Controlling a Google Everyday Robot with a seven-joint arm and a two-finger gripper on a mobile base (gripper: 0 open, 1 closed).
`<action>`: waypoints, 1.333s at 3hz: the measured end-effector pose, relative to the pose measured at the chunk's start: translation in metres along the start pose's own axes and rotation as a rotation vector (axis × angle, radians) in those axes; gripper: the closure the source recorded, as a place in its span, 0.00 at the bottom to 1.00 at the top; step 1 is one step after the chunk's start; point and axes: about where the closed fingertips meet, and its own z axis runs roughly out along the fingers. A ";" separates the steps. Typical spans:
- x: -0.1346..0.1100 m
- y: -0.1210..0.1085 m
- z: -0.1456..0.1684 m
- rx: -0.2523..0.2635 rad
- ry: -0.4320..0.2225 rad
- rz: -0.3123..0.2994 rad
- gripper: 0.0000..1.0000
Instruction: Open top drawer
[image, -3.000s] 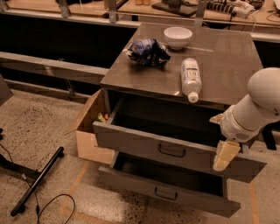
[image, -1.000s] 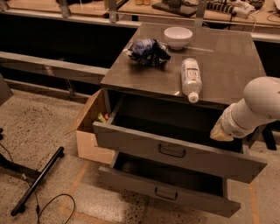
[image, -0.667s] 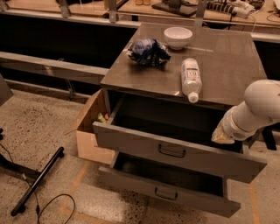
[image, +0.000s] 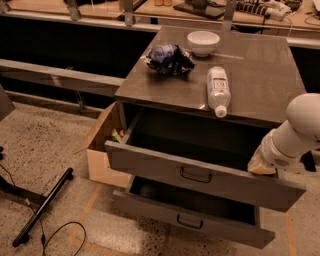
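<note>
The tool (image: 262, 165) hangs below the front right corner of the table (image: 260, 70), at the right end of the top drawer (image: 150, 167), just behind the upper edge of the drawer's front panel. It looks to be touching that edge, and it is clenched on it. The white arm (image: 300, 131) rises from it up and to the right, past the table's right edge.

The top drawer stands pulled out from under the table's front edge, opening toward the camera. Its long axis runs parallel to that front edge, from the front left corner to the front right corner. The front panel is flat and grey, and a small dark bail handle (image: 195, 175) sits at its middle, well apart from the tool. The inside is dark.

The lower drawer (image: 215, 229) beneath it is pulled out too, and its front sticks out a little further than the one above.

On the table a bottle (image: 218, 90) lies on its side near the middle of the front edge, its cap pointing to that edge. A crumpled blue bag (image: 169, 58) sits toward the left edge, and a white bowl (image: 203, 42) stands upright near the back edge. An open cardboard box (image: 102, 150) stands on the floor under the front left corner.
</note>
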 end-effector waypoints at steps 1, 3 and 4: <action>0.013 0.028 -0.004 -0.077 0.023 0.023 1.00; 0.041 0.104 -0.020 -0.245 0.094 0.083 1.00; 0.054 0.143 -0.036 -0.319 0.132 0.132 1.00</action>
